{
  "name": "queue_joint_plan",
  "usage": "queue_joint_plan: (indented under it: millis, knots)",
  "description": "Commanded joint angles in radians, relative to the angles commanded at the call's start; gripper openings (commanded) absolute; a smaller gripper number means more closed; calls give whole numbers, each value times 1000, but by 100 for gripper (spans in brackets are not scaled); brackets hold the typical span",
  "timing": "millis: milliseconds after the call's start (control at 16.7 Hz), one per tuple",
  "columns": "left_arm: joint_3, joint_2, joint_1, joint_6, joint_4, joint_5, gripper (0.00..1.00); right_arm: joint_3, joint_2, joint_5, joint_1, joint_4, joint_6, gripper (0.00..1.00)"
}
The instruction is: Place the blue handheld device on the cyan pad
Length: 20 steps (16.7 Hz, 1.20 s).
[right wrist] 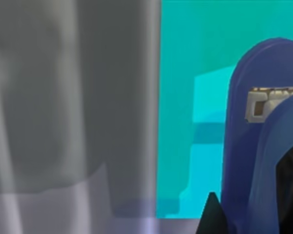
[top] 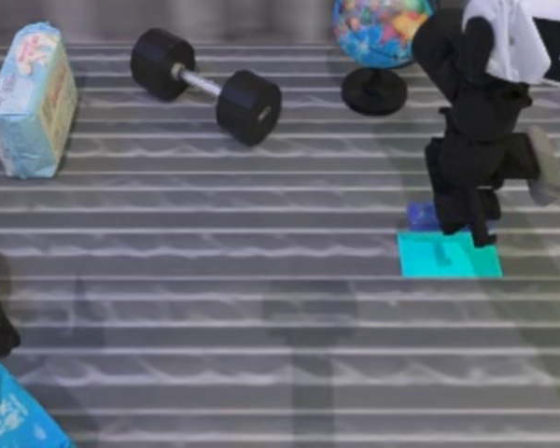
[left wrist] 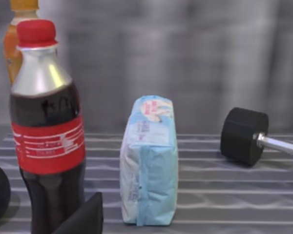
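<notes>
Overhead view of a grey ribbed worktop [top: 261, 308], read left to right. At the near-left corner a blue packet [top: 9, 415] pokes in. Just above it, at the left edge, a dark shape is the parked left arm; its gripper isn't clearly shown, so can't tell if the jaws are open or closed. Its wrist cam looks across the far-left area: a cola bottle w/ red cap [left wrist: 46, 141] close up, an orange bottle [left wrist: 17, 44] behind it, and a pale blue wrapped package [top: 33, 98] standing on edge near the far-left corner. Next along the far edge lies a black dumbbell [top: 205, 84], angled. Right of centre, at the far edge, a globe on a black stand [top: 378, 42].

Toward the right side, the cyan pad [top: 448, 257] lies flat, mid-depth. The right gripper [top: 467, 219] points straight down over the pad's far edge, arm reaching in from the far-right corner. The blue handheld device [top: 422, 217] shows as a blue sliver just beside the pad's far-left corner, mostly hidden by the gripper. The right wrist cam shows the device's blue body [right wrist: 263, 122] close up w/ cyan behind it, so the jaws appear closed on it, held upright above the pad. Judgement: carrying is mostly done; it hangs at the pad's far edge, so prob. needs a shift toward pad centre, then lowering and release.
</notes>
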Motion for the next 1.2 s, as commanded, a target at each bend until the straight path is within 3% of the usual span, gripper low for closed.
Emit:
queue_joint_plan:
  millis: [420, 1200]
  knots:
    - [0, 0, 0, 0, 0, 0, 100, -85, 23, 0, 1, 97, -1, 0]
    - [0, 0, 0, 0, 0, 0, 100, -85, 23, 0, 1, 97, -1, 98]
